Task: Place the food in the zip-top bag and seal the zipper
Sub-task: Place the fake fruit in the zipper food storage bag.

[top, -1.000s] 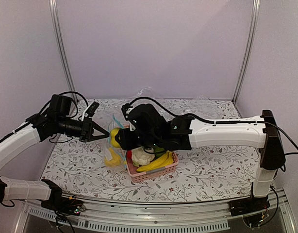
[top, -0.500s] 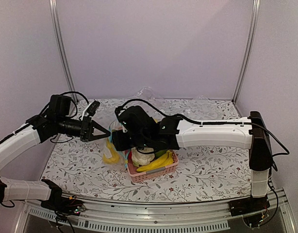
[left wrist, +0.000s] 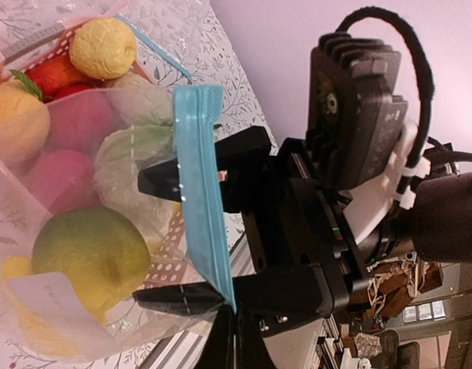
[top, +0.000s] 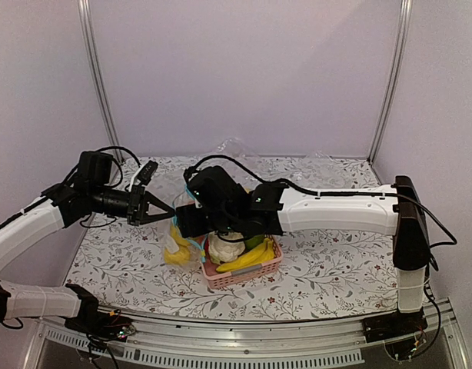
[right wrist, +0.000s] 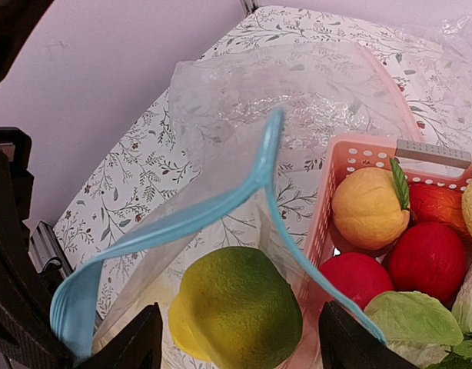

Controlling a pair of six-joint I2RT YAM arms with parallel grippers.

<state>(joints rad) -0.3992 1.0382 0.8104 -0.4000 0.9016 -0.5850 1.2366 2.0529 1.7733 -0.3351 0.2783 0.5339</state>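
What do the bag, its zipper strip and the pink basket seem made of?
Bag: thin clear plastic film, glossy; it crinkles and shows green fruit through. Zipper strip: light-blue, matte, probably flexible plastic; it bends. Pink basket: likely rigid moulded plastic; perforated wall.

Round fruit and lemon-like fruit inside the zip-top bag, just left of the basket on the table

Our left arm reaches in from the left, forearm level. Left gripper is pinched shut on the zipper. Our right arm stretches leftward across the middle. Right gripper faces the left one, close by, jaws spread wide.
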